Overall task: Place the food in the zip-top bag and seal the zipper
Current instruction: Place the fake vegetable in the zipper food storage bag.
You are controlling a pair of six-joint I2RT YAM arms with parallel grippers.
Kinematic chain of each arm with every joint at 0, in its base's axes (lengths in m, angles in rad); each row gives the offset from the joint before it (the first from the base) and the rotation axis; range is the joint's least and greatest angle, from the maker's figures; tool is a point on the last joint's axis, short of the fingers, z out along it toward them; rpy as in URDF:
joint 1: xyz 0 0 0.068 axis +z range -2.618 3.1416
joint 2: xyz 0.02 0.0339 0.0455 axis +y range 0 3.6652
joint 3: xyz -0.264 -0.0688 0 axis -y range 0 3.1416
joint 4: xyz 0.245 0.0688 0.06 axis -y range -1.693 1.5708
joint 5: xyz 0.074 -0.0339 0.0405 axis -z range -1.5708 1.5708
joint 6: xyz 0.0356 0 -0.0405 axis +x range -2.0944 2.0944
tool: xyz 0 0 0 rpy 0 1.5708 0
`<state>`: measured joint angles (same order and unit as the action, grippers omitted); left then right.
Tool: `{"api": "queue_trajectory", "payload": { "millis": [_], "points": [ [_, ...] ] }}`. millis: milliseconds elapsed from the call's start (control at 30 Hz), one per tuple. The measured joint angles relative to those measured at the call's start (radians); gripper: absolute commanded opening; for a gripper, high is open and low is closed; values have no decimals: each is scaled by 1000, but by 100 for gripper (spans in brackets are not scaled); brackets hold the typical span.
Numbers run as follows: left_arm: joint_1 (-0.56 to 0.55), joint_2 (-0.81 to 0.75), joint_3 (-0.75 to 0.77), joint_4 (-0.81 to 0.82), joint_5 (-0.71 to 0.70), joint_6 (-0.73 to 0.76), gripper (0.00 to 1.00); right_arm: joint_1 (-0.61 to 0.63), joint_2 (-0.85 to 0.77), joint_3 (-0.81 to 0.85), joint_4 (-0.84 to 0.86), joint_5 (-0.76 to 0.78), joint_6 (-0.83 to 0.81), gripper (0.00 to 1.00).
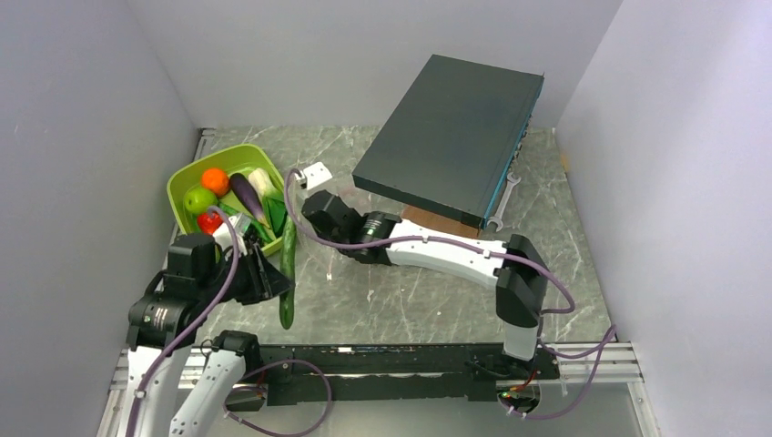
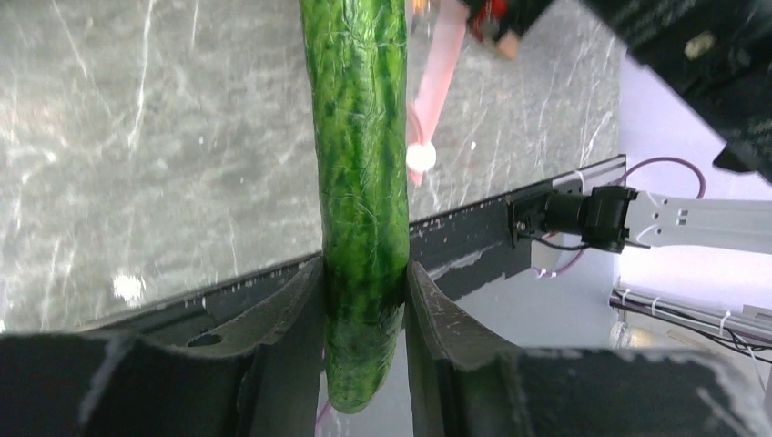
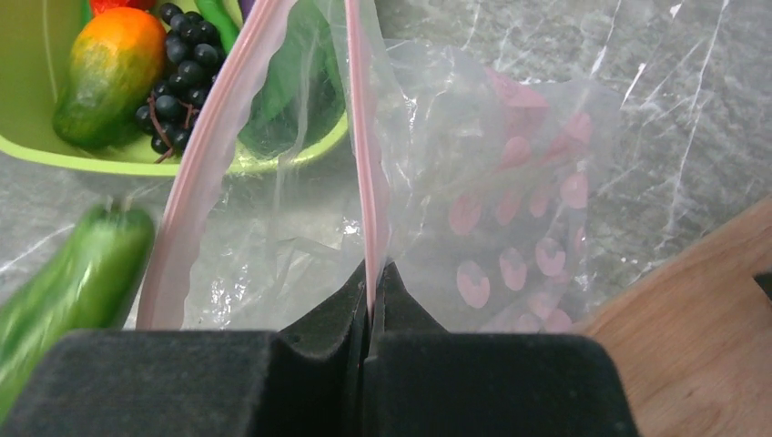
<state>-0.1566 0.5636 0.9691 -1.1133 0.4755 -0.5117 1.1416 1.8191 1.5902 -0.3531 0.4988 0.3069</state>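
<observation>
My left gripper (image 1: 266,279) (image 2: 364,300) is shut on the lower end of a long green toy cucumber (image 1: 288,273) (image 2: 357,164), which points away toward the bag. My right gripper (image 1: 314,206) (image 3: 371,293) is shut on the pink zipper strip (image 3: 361,137) of the clear dotted zip-top bag (image 3: 510,209), whose mouth hangs open. The cucumber's tip (image 3: 77,278) is just left of the open mouth. The lime-green tray (image 1: 187,177) (image 3: 36,100) holds an orange fruit (image 1: 215,180), green apple (image 1: 199,199), eggplant (image 1: 247,196), a yellow-red fruit (image 3: 109,64) and black grapes (image 3: 175,91).
A large dark flat box (image 1: 455,132) leans over a brown board (image 1: 435,221) (image 3: 692,346) at the back right. The small white object (image 1: 317,171) beside the tray is part of my right wrist. Grey walls close in on both sides.
</observation>
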Motion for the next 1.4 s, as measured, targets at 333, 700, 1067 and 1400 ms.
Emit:
{"api": "queue_trajectory", "payload": {
  "millis": [333,700,1067,1400],
  "points": [
    [0,-75,-35,-88,98,-74,0,14,67,-6,127,47,-145,0],
    [0,24,-171,74,167,-170,0,55,7,-167,283,60,-224,0],
    [0,55,-307,277,217,-290,1,54,-224,-351,486,-64,-229,0],
    [0,139,-291,337,208,-236,55,48,-200,-355,492,-111,-122,0]
  ]
}}
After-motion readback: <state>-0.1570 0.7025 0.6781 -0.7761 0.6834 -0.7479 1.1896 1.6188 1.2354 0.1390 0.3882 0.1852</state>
